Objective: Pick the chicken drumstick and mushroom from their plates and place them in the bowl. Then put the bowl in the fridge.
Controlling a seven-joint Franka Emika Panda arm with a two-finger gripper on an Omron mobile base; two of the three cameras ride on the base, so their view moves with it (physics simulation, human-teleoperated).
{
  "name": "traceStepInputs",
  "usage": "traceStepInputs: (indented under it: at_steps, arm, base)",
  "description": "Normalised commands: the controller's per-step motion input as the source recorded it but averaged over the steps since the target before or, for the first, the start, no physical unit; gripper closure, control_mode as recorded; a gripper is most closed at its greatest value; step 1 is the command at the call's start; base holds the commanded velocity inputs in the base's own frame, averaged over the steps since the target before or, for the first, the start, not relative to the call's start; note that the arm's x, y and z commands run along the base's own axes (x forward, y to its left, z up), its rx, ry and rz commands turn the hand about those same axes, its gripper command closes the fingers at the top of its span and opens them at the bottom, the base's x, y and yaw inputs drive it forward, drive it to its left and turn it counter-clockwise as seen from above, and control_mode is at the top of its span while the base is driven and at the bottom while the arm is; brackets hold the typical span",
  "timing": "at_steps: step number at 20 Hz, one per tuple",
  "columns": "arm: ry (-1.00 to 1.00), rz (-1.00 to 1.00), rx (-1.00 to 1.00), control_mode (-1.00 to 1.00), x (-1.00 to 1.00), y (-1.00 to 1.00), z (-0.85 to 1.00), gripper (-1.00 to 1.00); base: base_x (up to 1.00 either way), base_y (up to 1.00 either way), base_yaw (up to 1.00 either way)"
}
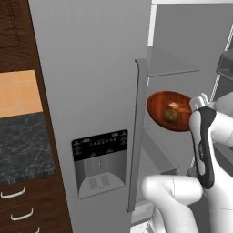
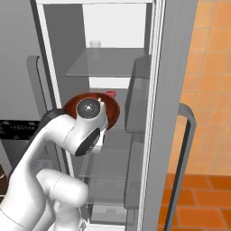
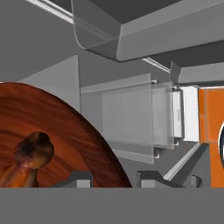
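Bowl (image 1: 169,110) tilted, inside open fridge (image 1: 91,91), between glass shelves (image 2: 108,63).

The arm (image 1: 200,150) is glossy white with rounded links, a black band along one segment, and a round grey-black joint cap (image 2: 88,108).

In the right base view the arm's wrist covers most of the bowl (image 2: 113,110), leaving a reddish rim. In the hand view the bowl (image 3: 65,131) runs off the left edge and the chicken drumstick (image 3: 30,153) is cut at the bottom. The end effector's grip cannot be made out.
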Motion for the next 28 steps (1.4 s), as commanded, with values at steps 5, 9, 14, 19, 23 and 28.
traceStepInputs:
  at_steps: [5,9,14,19,23,28]
  arm:
    - [0.03,-0.01,0.00,-1.00,0.72,0.13,-0.07,1.00]
    - [0.01,0.00,0.00,-1.00,0.58,0.00,-0.31,1.00]
    - [0.02,0.00,0.00,-1.00,0.55,0.00,-0.48,1.00]
    - [0.03,0.00,0.00,-1.00,0.46,0.00,-0.40,1.00]
    - [0.07,0.00,0.00,-1.00,0.54,-0.01,-0.24,1.00]
    - [0.05,0.00,0.00,-1.00,0.55,-0.16,-0.22,1.00]
  base:
    - [0.00,0.00,0.00]
    - [0.00,0.00,0.00]
    - [0.00,0.00,0.00]
    - [0.00,0.00,0.00]
    - [0.00,0.00,0.00]
    - [0.00,0.00,0.00]
